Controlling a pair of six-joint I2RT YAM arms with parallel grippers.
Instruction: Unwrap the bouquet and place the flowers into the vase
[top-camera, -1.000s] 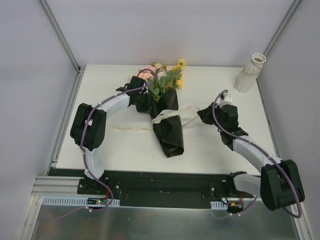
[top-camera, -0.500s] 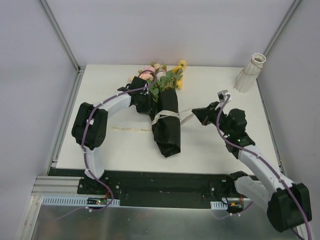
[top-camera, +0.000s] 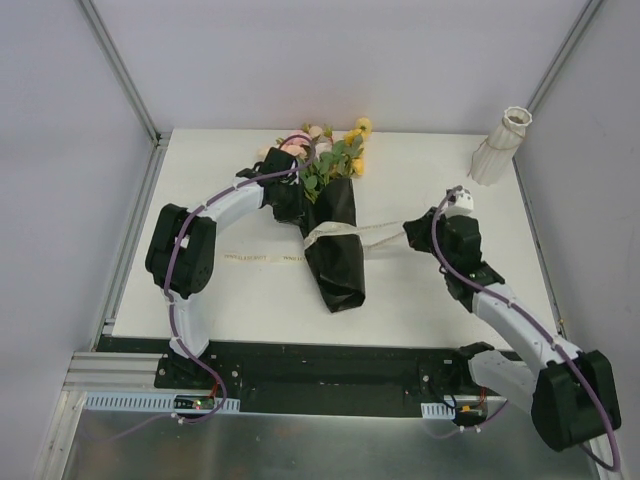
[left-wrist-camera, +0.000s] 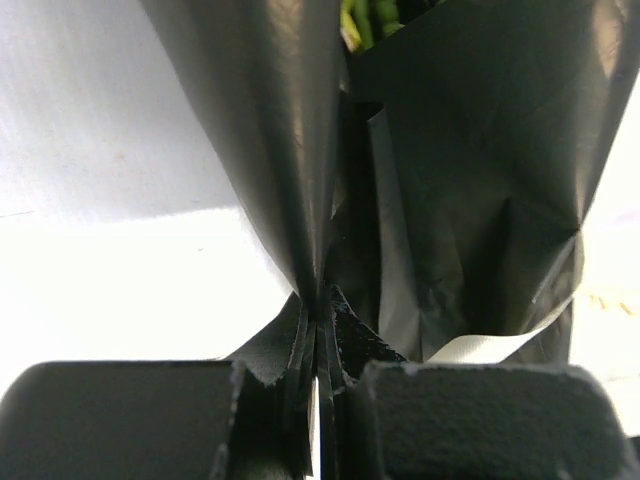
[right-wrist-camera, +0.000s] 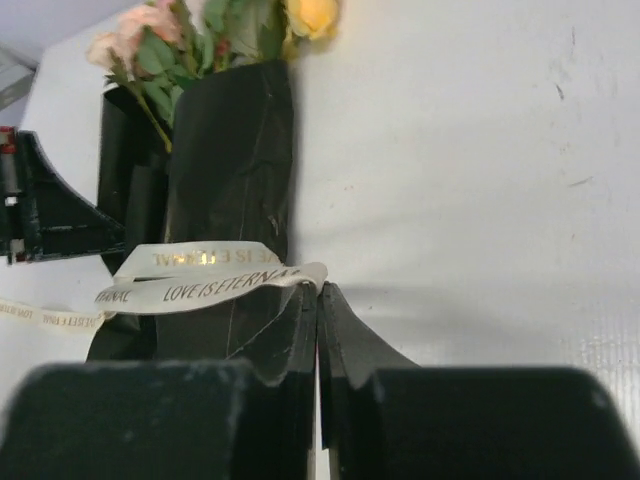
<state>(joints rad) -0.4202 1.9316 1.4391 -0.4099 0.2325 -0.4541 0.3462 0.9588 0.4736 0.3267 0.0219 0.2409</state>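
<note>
Currently the right gripper (right-wrist-camera: 318, 292) is fully closed, its fingertips pinching the free end of the cream ribbon (top-camera: 372, 233), which runs in a line back to the bouquet (top-camera: 335, 240). The left gripper (left-wrist-camera: 318, 325) is likewise closed, clamping a fold of the black sheet (left-wrist-camera: 450, 200) at the left side of the wrap. The bouquet lies flat near the middle of the worktop (top-camera: 250, 295), wrapped end toward the arms, heads away. Handling judgement: the ribbon is light, soft and probably slick, so grip it close to its end and pull steadily; the sheet is thin and crinkly, likely to tear or slip if snatched. The flowers (top-camera: 330, 152) look light with thin springy stems; take hold at the stems, not the heads. The vase (top-camera: 497, 150) stands at the far right corner, well apart; it appears small and easily tipped
</note>
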